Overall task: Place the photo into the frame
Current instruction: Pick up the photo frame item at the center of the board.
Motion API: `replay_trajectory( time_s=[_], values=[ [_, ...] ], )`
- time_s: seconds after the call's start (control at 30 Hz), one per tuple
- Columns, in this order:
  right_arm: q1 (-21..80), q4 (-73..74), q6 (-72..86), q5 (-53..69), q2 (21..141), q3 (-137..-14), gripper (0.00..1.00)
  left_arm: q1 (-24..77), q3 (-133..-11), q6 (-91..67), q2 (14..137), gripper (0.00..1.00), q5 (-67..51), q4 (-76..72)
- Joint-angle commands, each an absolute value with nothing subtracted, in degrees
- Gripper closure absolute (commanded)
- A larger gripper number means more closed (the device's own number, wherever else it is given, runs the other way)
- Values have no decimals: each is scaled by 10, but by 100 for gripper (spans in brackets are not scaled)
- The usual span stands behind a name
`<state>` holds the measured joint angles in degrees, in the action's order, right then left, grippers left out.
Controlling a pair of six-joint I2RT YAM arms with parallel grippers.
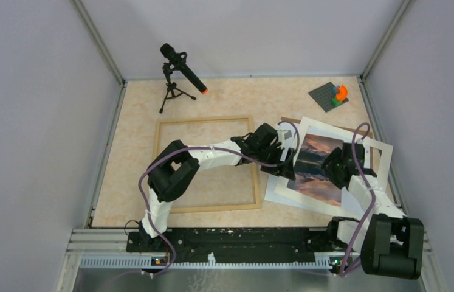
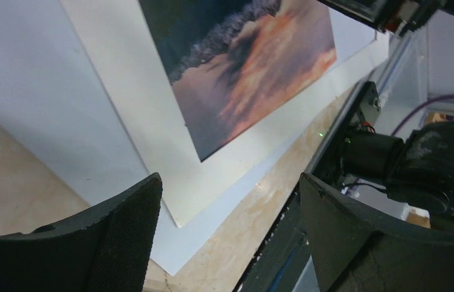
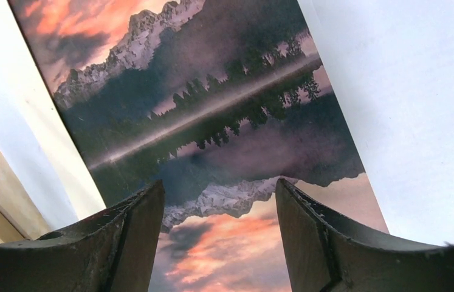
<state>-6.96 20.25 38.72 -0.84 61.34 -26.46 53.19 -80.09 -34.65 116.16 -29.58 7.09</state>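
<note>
The photo, a sunset landscape printed on white paper, lies right of centre together with a white mat. The frame, thin light wood strips, lies flat to its left with bare table inside it. My left gripper hovers at the photo's left edge. In the left wrist view that gripper is open over the sheets' corner, the photo farther ahead, nothing between its fingers. My right gripper is over the photo's right part. The right wrist view shows it open just above the print.
A brown backing board peeks out behind the mat. A microphone on a small tripod stands at the back left. A grey baseplate with coloured bricks sits at the back right. Grey walls close in three sides; the arm rail runs along the near edge.
</note>
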Motion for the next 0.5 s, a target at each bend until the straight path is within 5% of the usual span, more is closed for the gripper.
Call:
replay_trajectory(
  time_s=[0.0, 0.47],
  values=[
    [-75, 175, 399, -2, 609, -244, 34, 525, -824, -357, 1165, 13, -204, 109],
    [-75, 173, 315, 118, 609, -271, 36, 524, -816, -440, 1213, 13, -281, 87]
  ],
)
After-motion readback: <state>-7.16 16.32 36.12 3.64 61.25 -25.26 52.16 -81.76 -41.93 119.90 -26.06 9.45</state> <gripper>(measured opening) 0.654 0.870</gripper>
